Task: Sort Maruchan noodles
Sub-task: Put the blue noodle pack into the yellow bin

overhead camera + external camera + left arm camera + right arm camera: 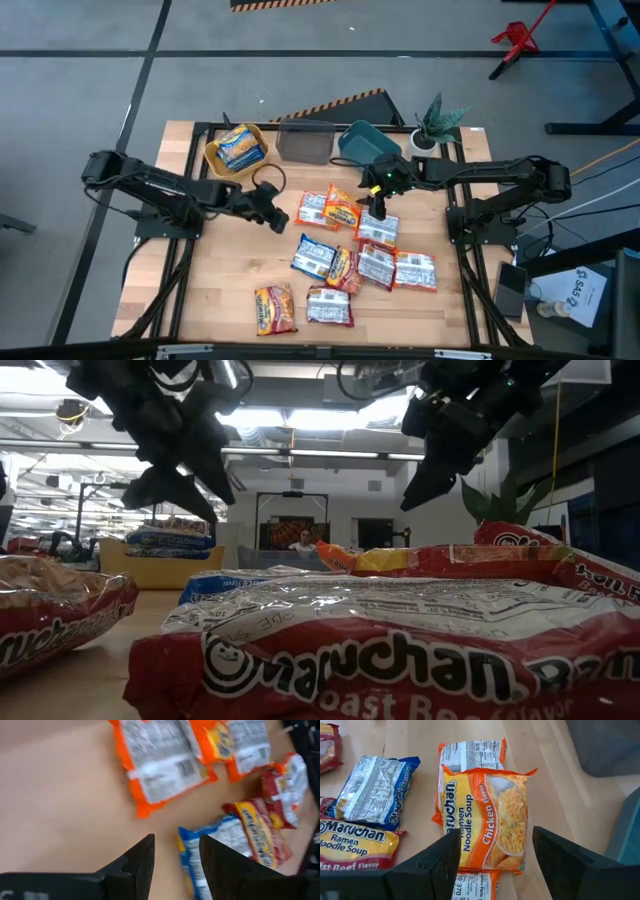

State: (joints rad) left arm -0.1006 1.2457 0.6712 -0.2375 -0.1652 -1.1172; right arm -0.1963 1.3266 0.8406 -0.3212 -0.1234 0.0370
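Right gripper (495, 855) hovers open over the orange Chicken ramen packet (490, 820) at frame centre; left gripper (176, 857) also open, empty. Packet looks light, crinkly, slippery; pinch across its short sides.

The wooden surface (230, 280) carries three bins along its far edge, with the grey bin (304, 141) in the middle. The yellow bin (222, 158) sits just left of the grey bin, and the teal bin (366, 142), tilted, sits just to its right. Farther right of the grey bin, past the teal one, a small potted plant (432, 125) stands at the surface's far corner, and a red stand (516, 40) sits on the floor well beyond.
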